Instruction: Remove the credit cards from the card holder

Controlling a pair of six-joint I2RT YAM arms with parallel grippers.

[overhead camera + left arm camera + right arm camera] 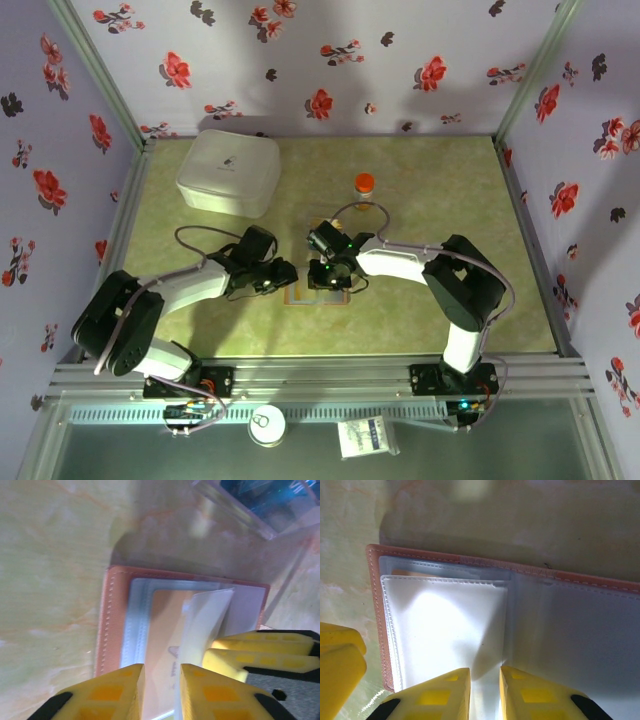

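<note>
The card holder (300,296) lay open and flat on the green table (450,200), near its front edge, right where the two arms met. The left gripper (288,276) came in from the left and the right gripper (330,280) from the right, both low over it.

From the left wrist, the card holder (106,625) showed its brown stitched border and clear sleeves, with a yellowish-tan card (162,625) still tucked inside one. A pale leaf of sleeve stood tilted up off the card, toward the right gripper's yellow fingers (260,660). The left gripper (162,692) hung over the left side of the holder, its jaws a narrow slit apart; whether they pinched anything could not be told. Beyond the holder showed something clear and blue, too blurred to make out.

From the right wrist, the card holder (570,630) lay spread with a glossy sleeve (445,625) uppermost. The right gripper (485,692) sat over that sleeve, jaws likewise only slightly parted, grip unclear.

A white box (228,172) and an orange-capped jar (365,183) stood farther back.
</note>
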